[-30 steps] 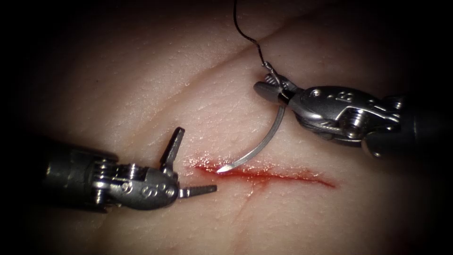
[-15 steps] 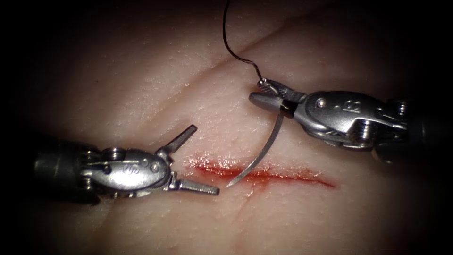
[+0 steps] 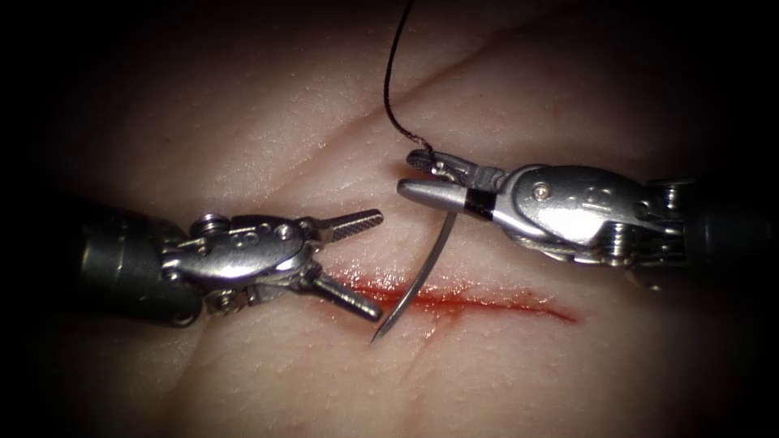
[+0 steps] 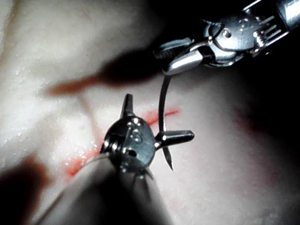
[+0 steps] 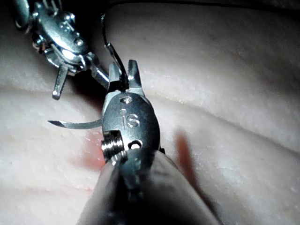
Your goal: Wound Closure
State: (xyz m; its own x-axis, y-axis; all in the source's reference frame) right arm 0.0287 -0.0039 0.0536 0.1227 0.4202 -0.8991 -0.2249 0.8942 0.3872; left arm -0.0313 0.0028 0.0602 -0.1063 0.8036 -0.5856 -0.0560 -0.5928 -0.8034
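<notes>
Over the cut (image 3: 462,298), right tool (image 3: 422,180) grips the needle (image 3: 422,276) near its thread end, jaws clamped down on it. Needle hangs free from there toward the near side, curve crossing the cut line, tip (image 3: 375,339) just past the near edge. Can't tell from the endoscope view whether the tip touches the tissue (image 3: 268,122); left wrist view shows the tip (image 4: 170,166) bare, not buried. Thread (image 3: 393,81) runs from the needle's end at the right tool up toward the far side.

Left tool (image 3: 357,259) sits left of the needle, at the left end of the cut. Jaws spread wide, holding nothing: one jaw points right over the tissue on the far side of the cut, the other lies over the red fluid (image 3: 389,288), its end just beside the needle shaft. Contact between jaw and needle: can't tell.

Red fluid lines the cut along its whole visible length.
</notes>
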